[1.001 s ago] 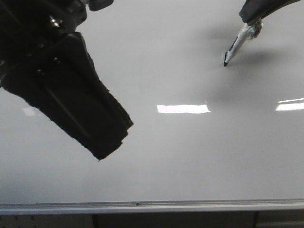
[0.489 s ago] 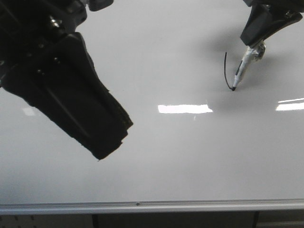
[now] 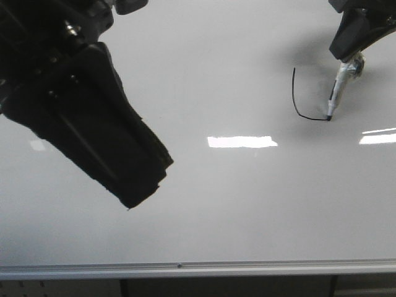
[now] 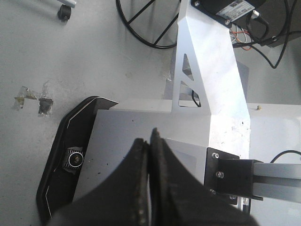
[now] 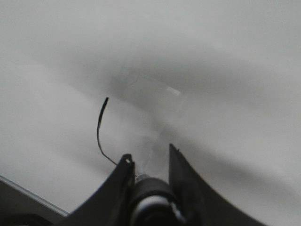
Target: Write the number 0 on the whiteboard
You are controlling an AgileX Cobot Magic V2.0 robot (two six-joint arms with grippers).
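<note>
At the upper right of the whiteboard (image 3: 247, 204), the number 0 (image 3: 299, 102) is only half drawn: a thin black stroke running down its left side and curving along the bottom

The marker (image 3: 337, 90) stands tilted with its tip on the board at the stroke's end; its upper part vanishes into the right gripper (image 3: 352, 43), which is cut off by the frame edge in the front view. In the right wrist view the right gripper's dark fingers (image 5: 117, 186) close on the marker's barrel (image 5: 150, 200), the tip hidden and the stroke (image 5: 99, 134) clear. The left gripper (image 3: 145, 182) hangs large and black over the board's left side, hiding it; in the left wrist view its fingers (image 4: 138, 179) are pressed together with nothing between them. The silver bottom rail (image 3: 185, 267) crosses the lower edge
</note>
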